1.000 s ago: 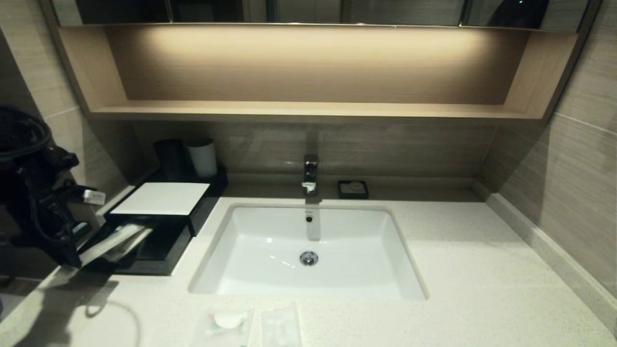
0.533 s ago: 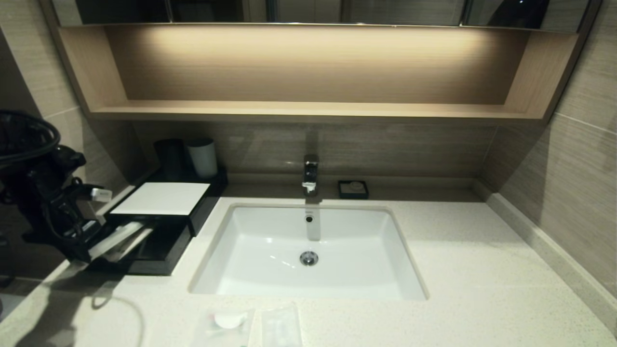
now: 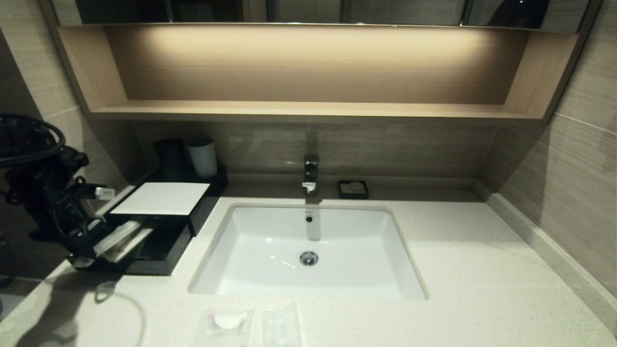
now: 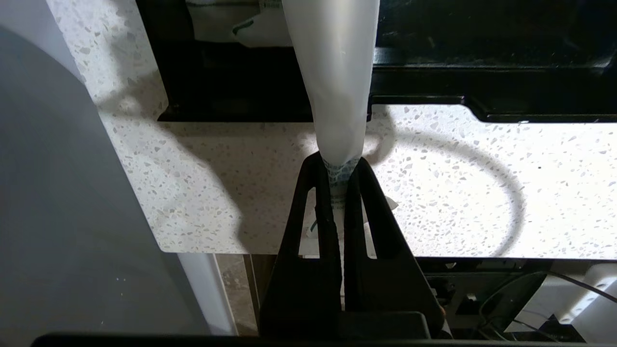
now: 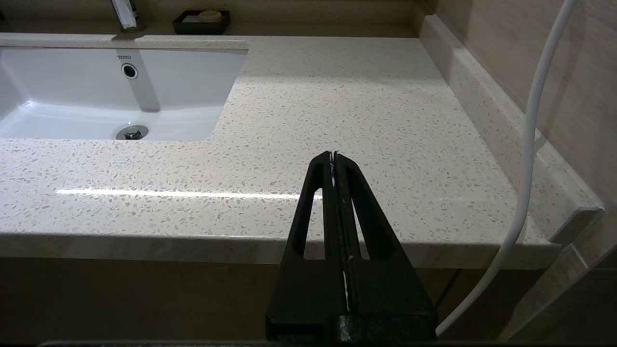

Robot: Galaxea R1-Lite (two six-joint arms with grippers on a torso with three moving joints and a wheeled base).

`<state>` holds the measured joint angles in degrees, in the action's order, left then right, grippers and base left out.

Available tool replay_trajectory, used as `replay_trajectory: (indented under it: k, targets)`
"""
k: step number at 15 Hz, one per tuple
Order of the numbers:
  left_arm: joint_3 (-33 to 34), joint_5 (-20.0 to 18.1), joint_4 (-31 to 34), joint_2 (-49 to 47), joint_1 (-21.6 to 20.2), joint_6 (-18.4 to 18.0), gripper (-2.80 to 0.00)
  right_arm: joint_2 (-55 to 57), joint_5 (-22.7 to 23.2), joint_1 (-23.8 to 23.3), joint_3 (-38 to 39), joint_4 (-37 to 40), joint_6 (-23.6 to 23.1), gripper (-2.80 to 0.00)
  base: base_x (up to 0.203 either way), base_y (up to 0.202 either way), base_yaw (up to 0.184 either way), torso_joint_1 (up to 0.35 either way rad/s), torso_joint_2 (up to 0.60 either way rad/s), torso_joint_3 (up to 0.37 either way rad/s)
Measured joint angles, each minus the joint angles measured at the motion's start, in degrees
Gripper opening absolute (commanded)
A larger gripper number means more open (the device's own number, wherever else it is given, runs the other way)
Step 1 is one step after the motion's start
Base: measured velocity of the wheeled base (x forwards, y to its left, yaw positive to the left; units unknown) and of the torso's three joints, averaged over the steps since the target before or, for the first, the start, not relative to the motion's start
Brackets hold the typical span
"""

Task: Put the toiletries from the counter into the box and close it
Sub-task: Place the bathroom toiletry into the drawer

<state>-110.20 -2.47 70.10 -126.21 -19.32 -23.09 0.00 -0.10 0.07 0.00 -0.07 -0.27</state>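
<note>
My left gripper [image 3: 91, 243] [image 4: 339, 161] is shut on one end of the long thin packet [image 3: 123, 237] [image 4: 335, 77], which reaches out over the open drawer [image 3: 154, 253] of the black box [image 3: 164, 198] at the counter's left. The squarish packet with a white disc [image 3: 226, 322] and the small rectangular packet [image 3: 280, 325] lie on the counter [image 3: 482, 270] in front of the sink. My right gripper [image 5: 333, 155] is shut and empty, held off the counter's front edge at the right; it does not show in the head view.
The white sink basin [image 3: 308, 250] with its tap [image 3: 310, 174] sits mid-counter. A small black dish [image 3: 353, 189] stands behind it. Two cups [image 3: 202, 156] stand behind the box. A wooden shelf [image 3: 308, 111] hangs above. A white cable [image 5: 530, 144] runs by my right gripper.
My left gripper has moved right and toward the box, carrying the long packet further over the open drawer. The other packets and my right arm have not moved.
</note>
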Motion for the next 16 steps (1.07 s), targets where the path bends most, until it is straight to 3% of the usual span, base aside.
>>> replay_trajectory:
  k: [16]
  targets:
    - [0.0,-0.09,-7.69,-1.41,0.0,-0.06,-2.8,0.0,0.02,0.0,-0.02,0.0,-0.02,-2.8,0.0,0.0,0.0,0.0,0.0,0.0]
